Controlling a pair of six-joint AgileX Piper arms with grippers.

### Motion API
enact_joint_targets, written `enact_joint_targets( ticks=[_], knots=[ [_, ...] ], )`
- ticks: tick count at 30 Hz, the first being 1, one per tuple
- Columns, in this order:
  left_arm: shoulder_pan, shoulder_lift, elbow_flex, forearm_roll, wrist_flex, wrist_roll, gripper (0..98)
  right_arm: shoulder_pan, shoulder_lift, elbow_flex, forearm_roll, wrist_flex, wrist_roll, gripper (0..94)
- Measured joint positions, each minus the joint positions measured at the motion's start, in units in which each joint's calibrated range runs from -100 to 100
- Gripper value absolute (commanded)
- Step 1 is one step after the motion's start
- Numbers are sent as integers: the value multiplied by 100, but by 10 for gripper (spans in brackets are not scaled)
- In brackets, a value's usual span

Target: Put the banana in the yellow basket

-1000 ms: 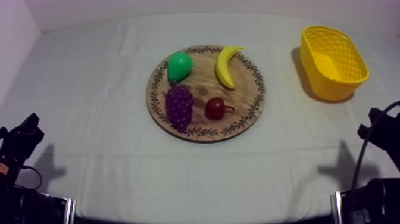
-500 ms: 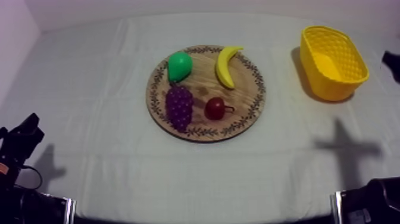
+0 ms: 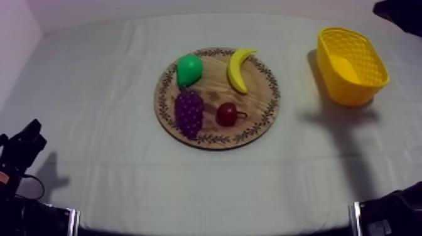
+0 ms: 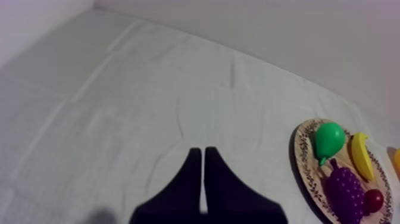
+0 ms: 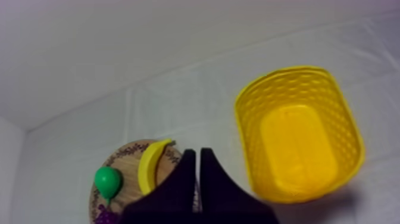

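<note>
- We count one round wooden board (image 3: 259, 118), one yellow basket (image 3: 342, 91) and four toy fruits. These are one banana (image 3: 237, 70), one pear (image 3: 188, 69), one bunch of grapes (image 3: 189, 112) and one small red fruit (image 3: 227, 114).
- All four fruits lie on the board. The banana rests near the rim, beside the pear, on the side towards the basket, and neither gripper touches it.
- We have two grippers. The left gripper (image 4: 203, 150) has its fingers pressed together in a narrow wedge, clenched on nothing, over bare cloth (image 4: 119, 89).
- From the left gripper, the board lies ahead and off to the right, well apart. The banana is on the side of the board farthest from it.
- The right gripper (image 5: 197, 152) is likewise clenched on nothing, with its fingers lying together, raised above the table.
- Past the right fingertips, the banana sits just ahead and a little to the left. The basket is ahead to the right, so this gripper points between the two.
- The top view gives us all four fruits together and the gap of cloth between board and basket. It also shows our right arm (image 3: 400, 12) coming in beyond the basket.
- The right wrist view looks at a slant into the basket onto its yellow floor. Its own fingers cover part of the board, leaving the banana, the pear and an edge of the grapes in sight.
</note>
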Motion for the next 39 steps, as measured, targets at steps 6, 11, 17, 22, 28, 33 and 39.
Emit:
enact_joint_targets(
  ticks=[6,11,17,22,28,33,39],
  knots=[
    [0,0,0,0,0,0,1,-365,724,-397,-201,241,-119,10],
    [0,0,0,0,0,0,1,-639,1182,-625,-362,314,-176,12],
    [0,0,0,0,7,0,1,-961,1795,-996,-460,415,-220,25],
    [0,0,0,0,0,0,1,-1209,2328,-1343,-398,547,-338,31],
    [0,0,0,0,0,0,1,-1399,2867,-1608,-345,519,-395,35],
    [0,0,0,0,0,0,1,-1500,3173,-1721,-293,581,-417,45],
    [0,0,0,0,0,0,1,-1628,3279,-1788,-216,808,-307,629]
  ],
)
